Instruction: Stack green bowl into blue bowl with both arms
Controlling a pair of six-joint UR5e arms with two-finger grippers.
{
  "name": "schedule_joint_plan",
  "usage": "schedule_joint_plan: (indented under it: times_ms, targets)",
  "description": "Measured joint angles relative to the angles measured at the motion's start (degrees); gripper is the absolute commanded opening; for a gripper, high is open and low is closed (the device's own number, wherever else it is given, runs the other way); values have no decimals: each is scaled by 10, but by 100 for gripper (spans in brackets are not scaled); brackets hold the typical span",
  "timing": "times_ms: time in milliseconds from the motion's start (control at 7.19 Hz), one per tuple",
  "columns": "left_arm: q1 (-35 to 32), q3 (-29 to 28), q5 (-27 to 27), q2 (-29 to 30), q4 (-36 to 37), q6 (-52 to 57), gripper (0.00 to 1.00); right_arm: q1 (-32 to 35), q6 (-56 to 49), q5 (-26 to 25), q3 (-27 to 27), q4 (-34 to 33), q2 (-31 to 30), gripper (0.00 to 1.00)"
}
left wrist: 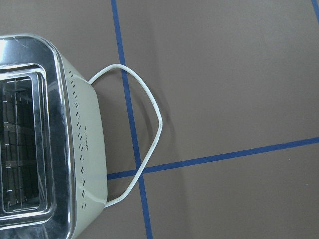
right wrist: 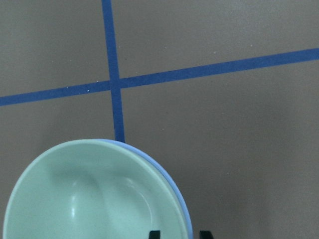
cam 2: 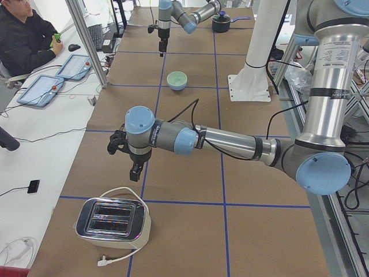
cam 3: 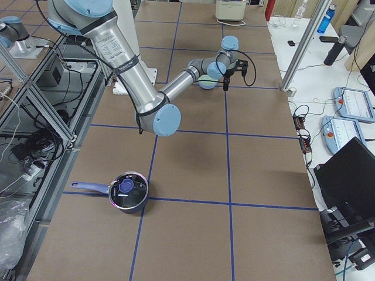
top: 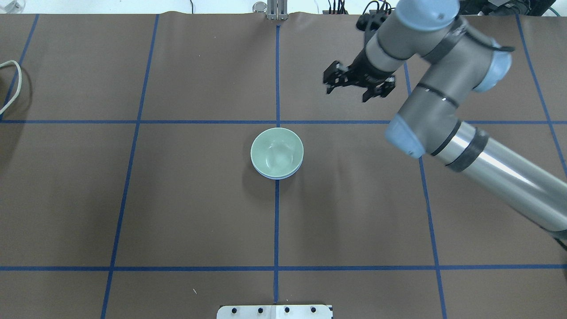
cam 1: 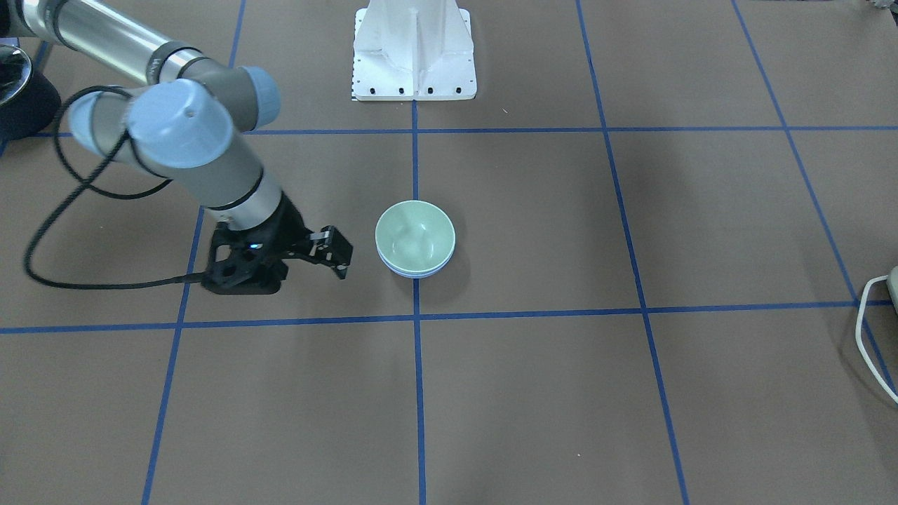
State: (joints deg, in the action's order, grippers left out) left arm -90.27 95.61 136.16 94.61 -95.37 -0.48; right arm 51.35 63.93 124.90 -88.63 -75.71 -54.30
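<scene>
The green bowl (cam 1: 414, 235) sits nested inside the blue bowl (cam 1: 415, 274) at the table's middle, on the centre tape line. Only the blue rim shows under it in the overhead view (top: 277, 177) and in the right wrist view (right wrist: 178, 196). My right gripper (cam 1: 342, 261) hangs beside the stack, apart from it, open and empty; it also shows in the overhead view (top: 347, 94). My left gripper (cam 2: 134, 172) shows only in the exterior left view, far from the bowls above a toaster; I cannot tell whether it is open or shut.
A chrome and cream toaster (cam 2: 112, 222) with a white cord (left wrist: 149, 109) stands at the table's left end. A dark pot (cam 3: 128, 191) sits at the right end. The white pedestal (cam 1: 414, 49) stands at the robot's side of the table.
</scene>
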Motion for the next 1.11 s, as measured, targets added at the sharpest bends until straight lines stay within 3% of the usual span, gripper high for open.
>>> schedule_joint_plan:
  times_ms: [278,696,1113]
  targets:
    - [-14,-12,1,0,1,24,98,110,-168,35,19,-14,-44,100]
    - [-21,-21,23,-2,1,35,98,264,-424,69,107,-24,-93,100]
    - [-22,-23,27,0,1,36,98,343,-518,95,139,-28,-134,100]
